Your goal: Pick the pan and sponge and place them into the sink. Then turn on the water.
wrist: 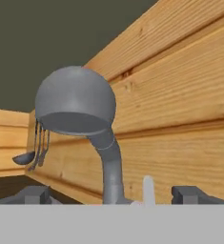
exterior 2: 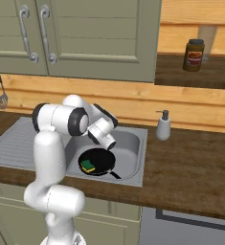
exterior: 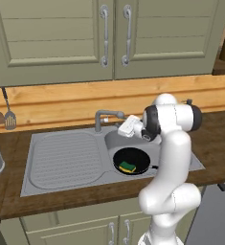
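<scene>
Dark wood counter (exterior: 214,143) w/ light wood-plank backsplash (exterior: 75,103). Green upper cabinets (exterior: 51,38) w/ metal handles (exterior: 104,36); matching lower cabinets (exterior: 75,229) under counter's front edge. Utensils (exterior: 4,115) hang at backsplash's left end.

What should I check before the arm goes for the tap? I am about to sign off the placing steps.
1. pan in the sink basin: ok.
2. sponge in the basin, lying in the pan: ok.
3. hand near the faucet, fingers still short of its stem: ok.
4. Hand free of objects: ok, open.
5. Water running: not ok, no stream visible.
6. Contact with the faucet handle: cannot tell.
</scene>
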Available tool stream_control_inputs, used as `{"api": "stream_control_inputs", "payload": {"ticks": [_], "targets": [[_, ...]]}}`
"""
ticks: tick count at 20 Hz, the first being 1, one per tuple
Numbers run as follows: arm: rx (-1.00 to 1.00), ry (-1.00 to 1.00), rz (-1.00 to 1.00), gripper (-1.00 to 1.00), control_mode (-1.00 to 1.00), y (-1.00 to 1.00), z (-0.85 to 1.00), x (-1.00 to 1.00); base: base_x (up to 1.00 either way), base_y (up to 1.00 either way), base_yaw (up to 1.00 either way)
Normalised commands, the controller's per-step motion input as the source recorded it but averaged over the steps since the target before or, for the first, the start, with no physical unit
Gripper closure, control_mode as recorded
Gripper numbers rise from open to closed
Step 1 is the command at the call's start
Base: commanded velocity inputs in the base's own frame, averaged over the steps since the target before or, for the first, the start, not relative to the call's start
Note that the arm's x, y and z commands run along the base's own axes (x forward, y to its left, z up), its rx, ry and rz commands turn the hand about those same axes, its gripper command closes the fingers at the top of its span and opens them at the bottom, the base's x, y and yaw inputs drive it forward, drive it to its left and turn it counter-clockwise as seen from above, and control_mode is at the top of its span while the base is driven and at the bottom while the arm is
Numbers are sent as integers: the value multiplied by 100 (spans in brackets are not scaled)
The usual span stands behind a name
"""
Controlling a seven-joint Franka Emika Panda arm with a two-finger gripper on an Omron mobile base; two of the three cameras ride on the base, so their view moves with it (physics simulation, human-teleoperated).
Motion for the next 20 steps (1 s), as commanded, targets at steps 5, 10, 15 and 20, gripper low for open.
{"api": "stream_control_inputs", "payload": {"ticks": [5, 10, 15, 20], "targets": [[6, 0, 0, -100, -100, 13, -1, 37, 0, 0, 0], [4, 0, 0, -100, -100, 20, -6, 31, 0, 0, 0], [3, 0, 0, -100, -100, 15, 0, 31, 0, 0, 0], [2, 0, 0, -100, -100, 4, -1, 36, 0, 0, 0]]}}
